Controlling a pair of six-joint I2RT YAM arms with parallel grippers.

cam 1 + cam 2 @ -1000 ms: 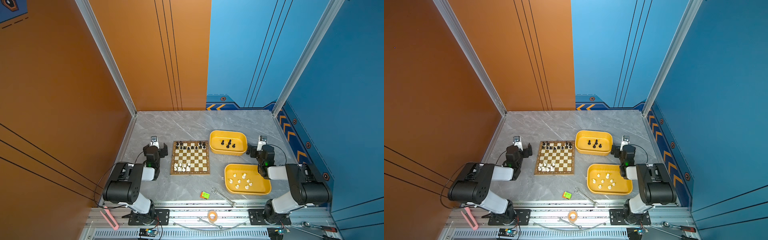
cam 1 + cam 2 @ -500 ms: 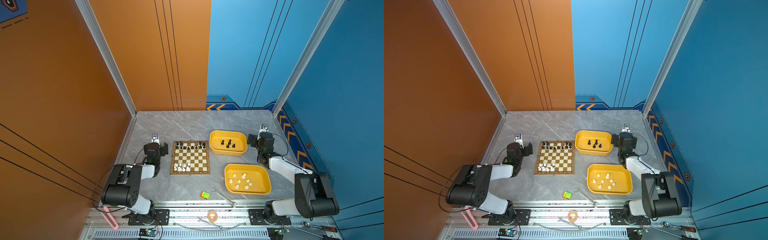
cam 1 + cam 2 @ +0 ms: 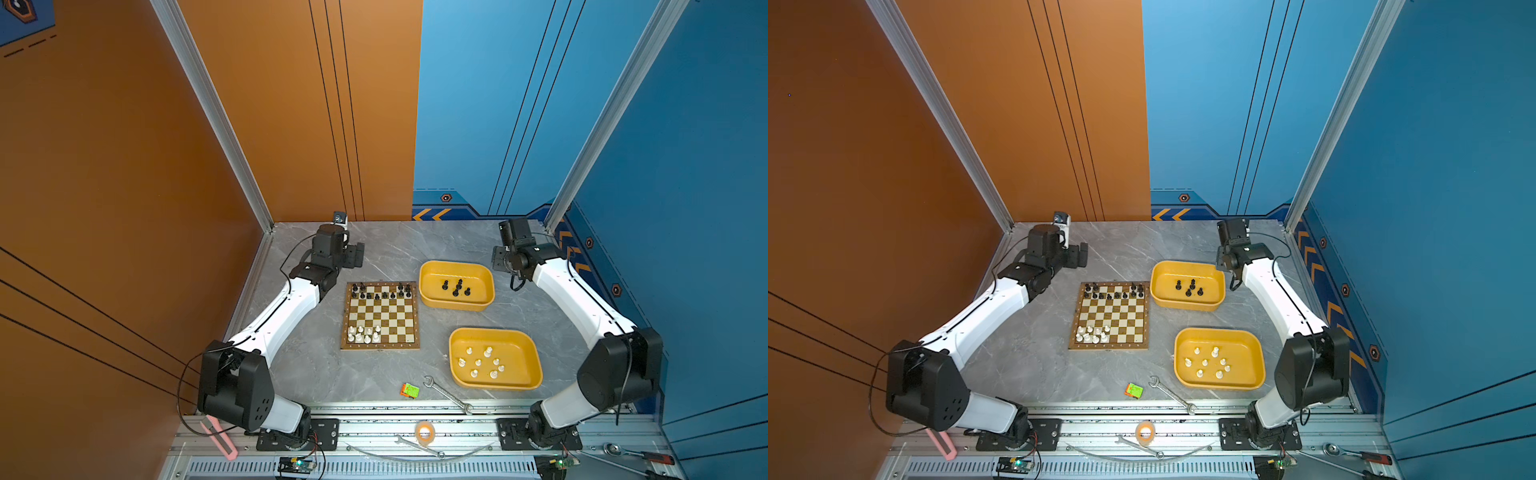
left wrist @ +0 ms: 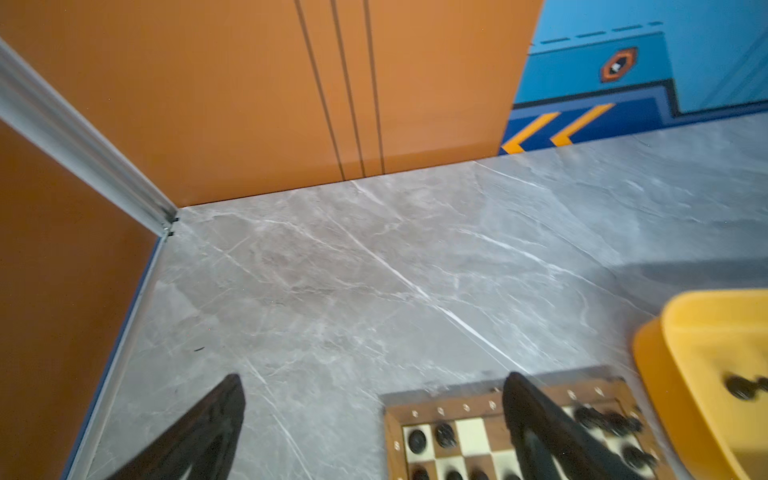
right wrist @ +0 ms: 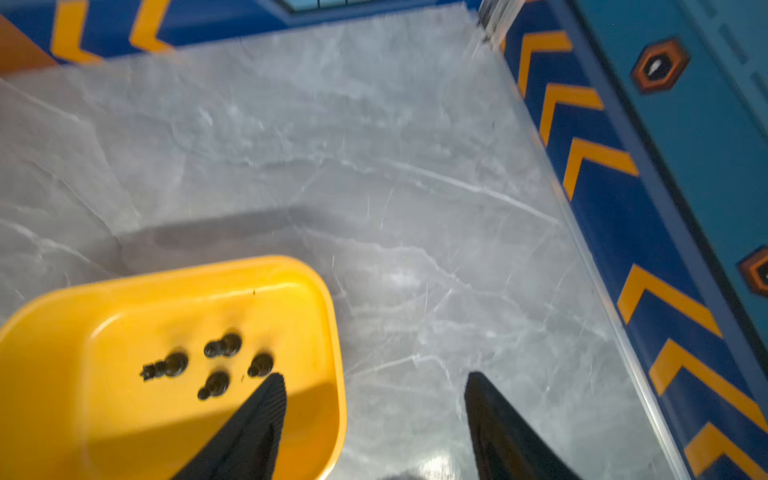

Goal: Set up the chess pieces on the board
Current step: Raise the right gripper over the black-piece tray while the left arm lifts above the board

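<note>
left end effector (image 4: 374, 376): spread, empty, near board (image 4: 457, 405) | right end effector (image 5: 374, 376): spread, empty, partly over tray (image 5: 62, 395), black pieces (image 5: 224, 345) just beside; judged not yet lined up for pick

Tabletop (image 3: 399, 253) lay open at the board's (image 3: 386, 320) twelve and six o'clock, while the far tray (image 3: 457, 306) at two and near tray (image 3: 494, 385) at four blocked passage.

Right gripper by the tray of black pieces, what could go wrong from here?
The right gripper straddles the wall of the yellow tray; lowering straight could strike it. The black pieces sit bunched; a grab may bump neighbours. On the board, the far rows are crowded; placing one could topple others.
</note>
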